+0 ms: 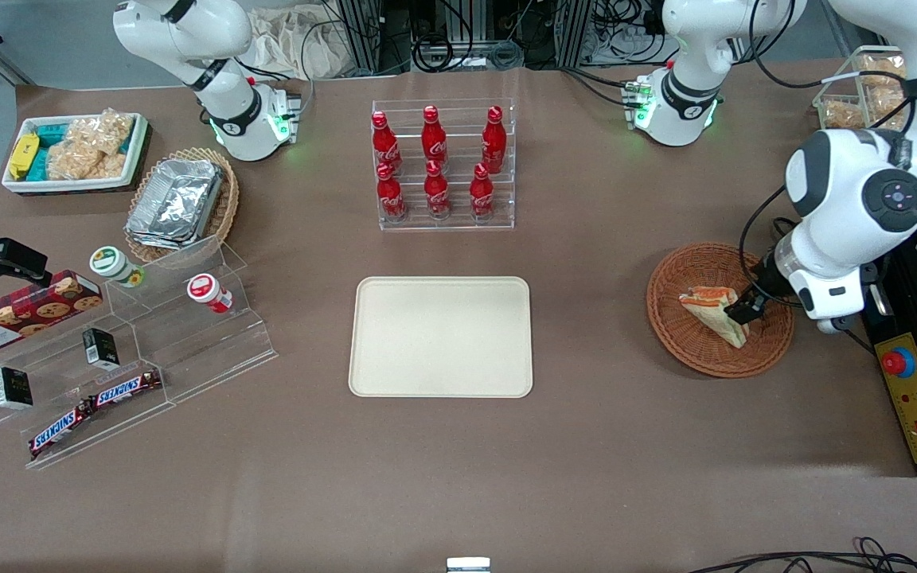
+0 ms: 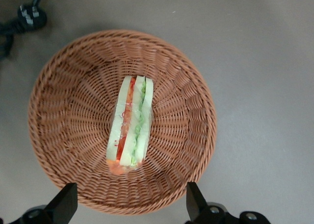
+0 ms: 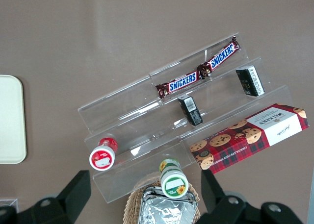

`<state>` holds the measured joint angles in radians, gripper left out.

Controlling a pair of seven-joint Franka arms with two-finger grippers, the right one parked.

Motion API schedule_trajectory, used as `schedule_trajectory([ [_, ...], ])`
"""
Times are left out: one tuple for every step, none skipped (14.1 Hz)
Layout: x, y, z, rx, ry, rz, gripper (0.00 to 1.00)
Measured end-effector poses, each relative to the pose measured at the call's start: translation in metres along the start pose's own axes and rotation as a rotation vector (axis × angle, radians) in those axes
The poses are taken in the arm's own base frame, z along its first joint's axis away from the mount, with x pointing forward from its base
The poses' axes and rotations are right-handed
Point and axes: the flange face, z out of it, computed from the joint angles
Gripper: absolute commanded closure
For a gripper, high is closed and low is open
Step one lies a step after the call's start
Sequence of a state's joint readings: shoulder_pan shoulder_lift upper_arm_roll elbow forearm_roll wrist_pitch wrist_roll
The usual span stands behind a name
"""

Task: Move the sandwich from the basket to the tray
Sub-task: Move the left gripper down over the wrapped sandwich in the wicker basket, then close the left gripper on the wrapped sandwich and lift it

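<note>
Sandwich (image 2: 131, 126) lies centred between your spread-open gripper (image 2: 131, 204) fingertips in the basket (image 2: 59, 111), long axis crossing the closing line.

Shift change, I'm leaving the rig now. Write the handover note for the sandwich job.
Left arm's pincer: open, hovering over the basket, fingers apart and clear of the sandwich.
Sandwich: lying in the basket, toward the working arm's end of the table, not gripped.
Tray: mid-table, nearer the front camera than the bottle rack, nothing on it.
Done: approach above the sandwich.
Left: descend, grip, lift, carry to the tray, release.
</note>
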<state>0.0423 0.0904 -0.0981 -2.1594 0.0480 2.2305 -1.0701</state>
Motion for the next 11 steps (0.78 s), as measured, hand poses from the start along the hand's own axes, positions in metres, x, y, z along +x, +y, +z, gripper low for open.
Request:
schedule_trajectory([
  [-0.001,0.0,0.011,0.004,-0.005,-0.019,0.0],
  [-0.001,0.0,0.019,0.006,-0.007,-0.027,0.0],
  [-0.001,0.001,0.026,0.001,-0.007,-0.031,0.0],
  [-0.001,0.001,0.032,-0.004,-0.005,-0.034,0.0],
  [-0.001,0.001,0.037,-0.006,-0.006,-0.035,0.0],
  [-0.002,0.001,0.041,-0.004,-0.008,-0.035,0.0],
  [-0.002,0.001,0.044,-0.006,-0.008,-0.035,0.0],
  [-0.001,0.002,0.048,-0.01,-0.007,-0.035,0.0],
  [-0.001,0.003,0.054,-0.014,-0.006,-0.035,0.0],
  [-0.001,0.004,0.059,-0.015,-0.008,-0.034,0.0],
  [-0.001,0.004,0.065,-0.011,-0.009,-0.032,0.0],
])
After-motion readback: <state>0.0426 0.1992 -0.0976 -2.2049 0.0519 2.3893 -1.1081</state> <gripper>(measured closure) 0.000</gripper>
